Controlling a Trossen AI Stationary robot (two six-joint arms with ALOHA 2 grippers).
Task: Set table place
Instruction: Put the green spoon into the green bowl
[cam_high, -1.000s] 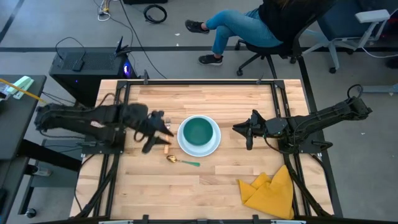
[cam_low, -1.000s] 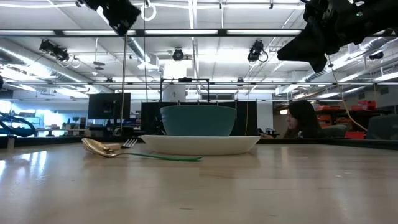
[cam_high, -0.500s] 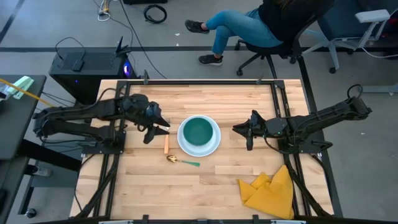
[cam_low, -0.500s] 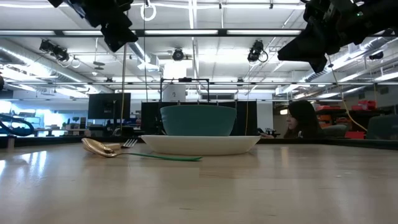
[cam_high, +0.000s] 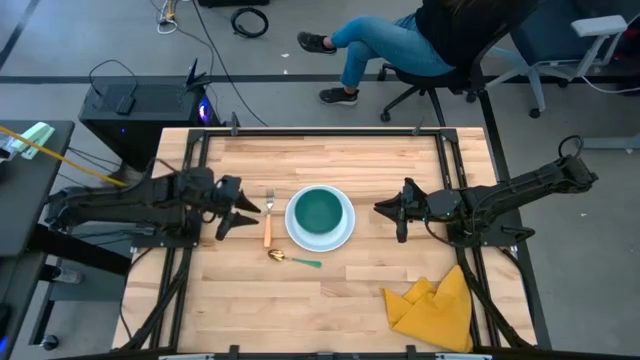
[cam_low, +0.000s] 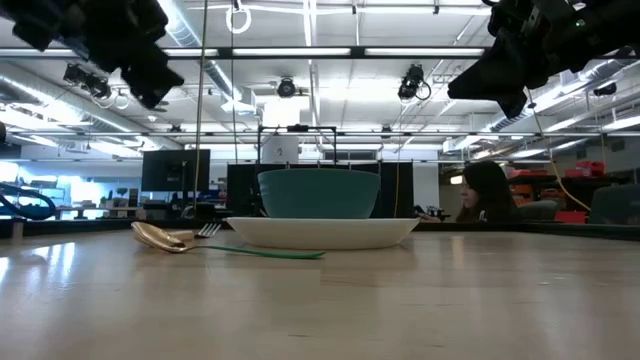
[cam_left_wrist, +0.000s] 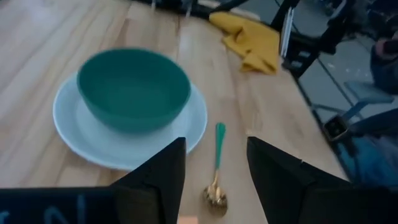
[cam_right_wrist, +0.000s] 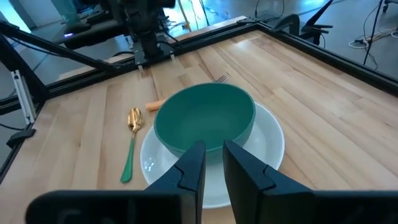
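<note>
From above, the teal bowl (cam_high: 320, 212) sits in the white plate (cam_high: 343, 236) mid-bench (cam_high: 330, 310). The fork (cam_high: 268, 217) lies just left of the plate, the spoon (cam_high: 291, 260) below-left.

Left wrist view: the left gripper (cam_left_wrist: 214, 171) hangs empty left of the fork, jaws spread.

Right wrist view: the right gripper (cam_right_wrist: 212, 163) hovers right of the plate, jaws narrowly parted, empty.

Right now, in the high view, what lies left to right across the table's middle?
Left end effector → fork → bowl on the plate → right end effector.
</note>
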